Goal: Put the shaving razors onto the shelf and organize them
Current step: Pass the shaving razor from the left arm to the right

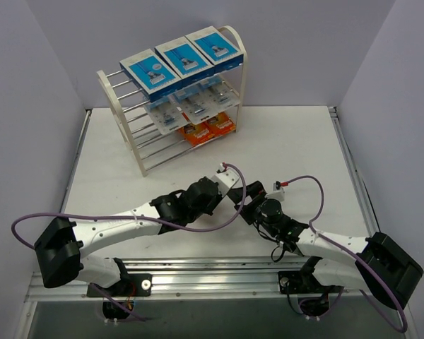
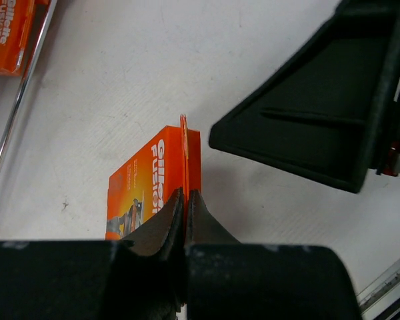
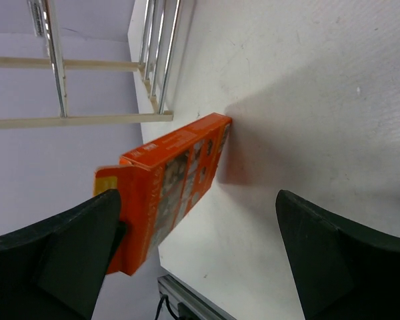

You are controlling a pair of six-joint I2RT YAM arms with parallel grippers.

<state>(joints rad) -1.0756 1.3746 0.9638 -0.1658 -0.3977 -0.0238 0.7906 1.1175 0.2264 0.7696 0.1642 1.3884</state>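
Pinching the thin upper edge of an orange pack (image 2: 157, 193), the left gripper (image 2: 187, 200) has its fingers almost together, with only the card's thickness between them. The pack is tilted, its far end in the air above the white table (image 2: 120, 80). The right gripper (image 3: 200, 227) is spread wide and grips nothing. That same pack sits between its fingers, close to the one at 8 o'clock in the right wrist view; contact cannot be told.

The shelf (image 1: 129, 141) stands at 11 o'clock from both grippers in the top view.
- Top tier: three blue boxes (image 1: 182, 58), side by side.
- Second tier: three clear blister packs (image 1: 191, 102).
- Third tier: two shelved orange packs (image 1: 208, 129), toward the right end.
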